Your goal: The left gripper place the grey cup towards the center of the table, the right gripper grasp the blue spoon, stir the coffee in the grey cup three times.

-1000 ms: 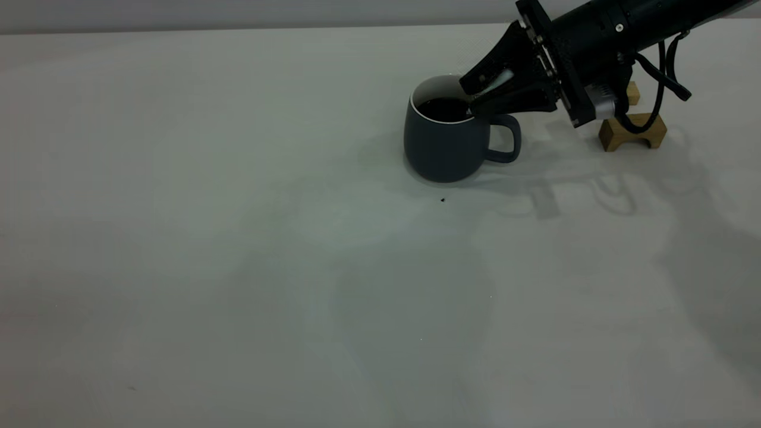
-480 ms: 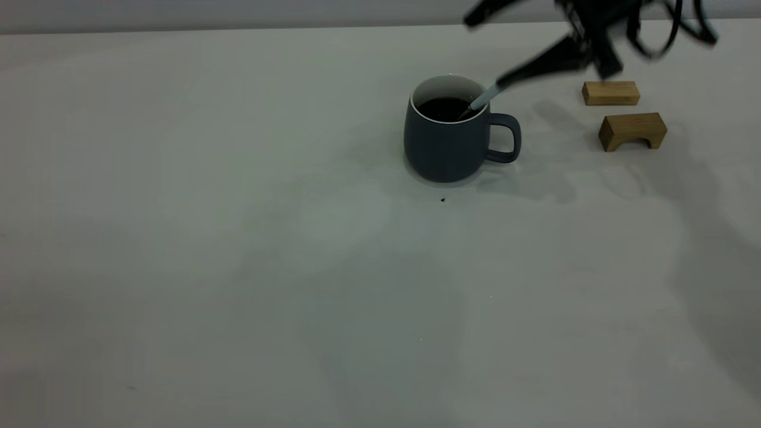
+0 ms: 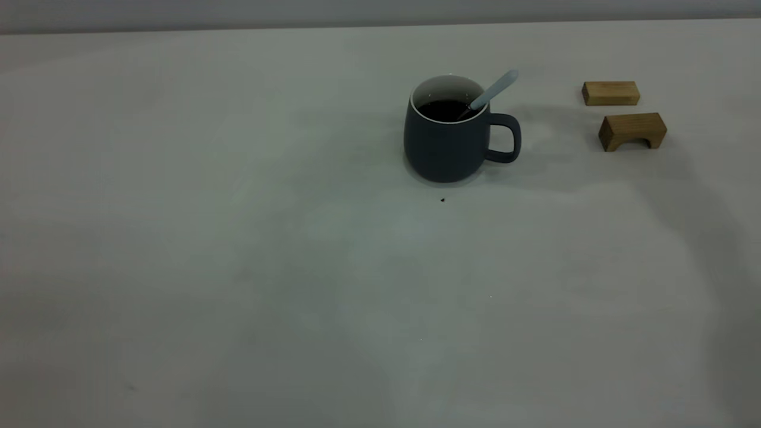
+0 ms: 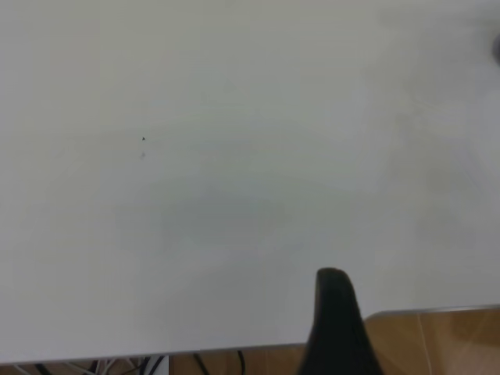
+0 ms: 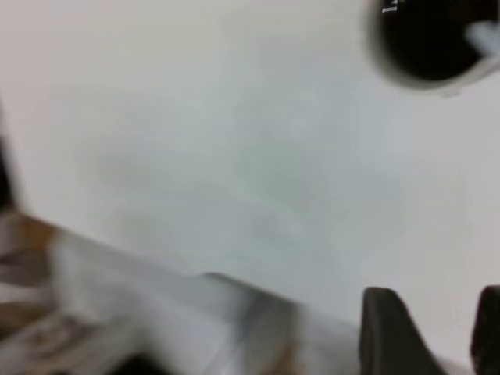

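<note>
Exterior view: no writing anywhere. The grey cup (image 3: 447,139) (matte slate, white rim) sits mid-table (image 3: 238,267), the blue spoon (image 3: 491,91) leaning in the coffee (image 3: 443,109). Left wrist: one finger showing, can't tell. Right wrist: right gripper (image 5: 441,332) parted, holding nothing.

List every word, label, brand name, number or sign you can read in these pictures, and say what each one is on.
None can be read: the dark blue-grey matte mug, the pale blue-handled spoon, the two wooden blocks and the off-white tabletop show no text.
</note>
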Controlling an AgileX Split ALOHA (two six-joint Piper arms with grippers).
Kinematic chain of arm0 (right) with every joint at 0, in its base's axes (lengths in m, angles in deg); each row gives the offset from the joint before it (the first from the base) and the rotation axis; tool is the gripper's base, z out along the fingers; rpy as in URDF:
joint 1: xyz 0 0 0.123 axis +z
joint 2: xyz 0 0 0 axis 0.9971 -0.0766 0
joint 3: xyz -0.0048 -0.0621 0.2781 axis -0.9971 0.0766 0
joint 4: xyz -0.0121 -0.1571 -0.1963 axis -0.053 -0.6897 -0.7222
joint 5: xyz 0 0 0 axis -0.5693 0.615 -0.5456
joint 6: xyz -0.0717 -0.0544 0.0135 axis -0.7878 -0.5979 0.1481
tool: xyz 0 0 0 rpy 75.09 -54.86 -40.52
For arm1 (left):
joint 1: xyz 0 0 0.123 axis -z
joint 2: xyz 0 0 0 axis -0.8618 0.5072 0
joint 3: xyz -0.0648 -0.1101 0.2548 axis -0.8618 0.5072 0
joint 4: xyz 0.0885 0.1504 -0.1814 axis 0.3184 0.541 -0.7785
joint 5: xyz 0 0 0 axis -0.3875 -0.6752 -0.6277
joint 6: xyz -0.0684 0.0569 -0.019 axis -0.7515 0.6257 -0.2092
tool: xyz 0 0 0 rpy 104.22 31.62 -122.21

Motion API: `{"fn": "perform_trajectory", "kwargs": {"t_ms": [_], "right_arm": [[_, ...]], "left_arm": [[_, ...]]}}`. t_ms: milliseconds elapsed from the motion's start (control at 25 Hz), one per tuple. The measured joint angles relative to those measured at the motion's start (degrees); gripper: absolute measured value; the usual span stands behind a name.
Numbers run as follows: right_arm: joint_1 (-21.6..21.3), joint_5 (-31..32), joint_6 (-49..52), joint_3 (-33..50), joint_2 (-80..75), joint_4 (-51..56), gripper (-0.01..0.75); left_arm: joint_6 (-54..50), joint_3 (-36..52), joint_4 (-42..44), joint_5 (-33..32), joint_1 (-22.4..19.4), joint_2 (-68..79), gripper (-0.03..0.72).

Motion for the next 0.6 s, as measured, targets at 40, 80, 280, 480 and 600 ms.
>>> {"fn": "perform_trajectory", "kwargs": {"t_ms": [40, 80, 280, 480, 600], "right_arm": [[0.13, 0.23, -0.25, 0.05, 2.34, -2.96, 0.233], [0.26, 0.43, -0.38, 0.05, 4.72, -5.27, 0.199], [0.43, 1.27, -0.51, 0.05, 15.95, -15.58, 0.096], [0.5, 2.12, -0.62, 0.05, 25.93, -23.75, 0.082], [0.5, 2.2, -0.62, 1.03, 30.97, -28.86, 0.082]], "left_arm": [[0.0, 0.0, 0.0, 0.0, 0.0, 0.0, 0.585], [0.0, 0.0, 0.0, 0.0, 0.0, 0.0, 0.585], [0.0, 0.0, 0.0, 0.0, 0.0, 0.0, 0.585], [0.0, 0.0, 0.0, 0.0, 0.0, 0.0, 0.585], [0.0, 0.0, 0.0, 0.0, 0.0, 0.0, 0.585]]}}
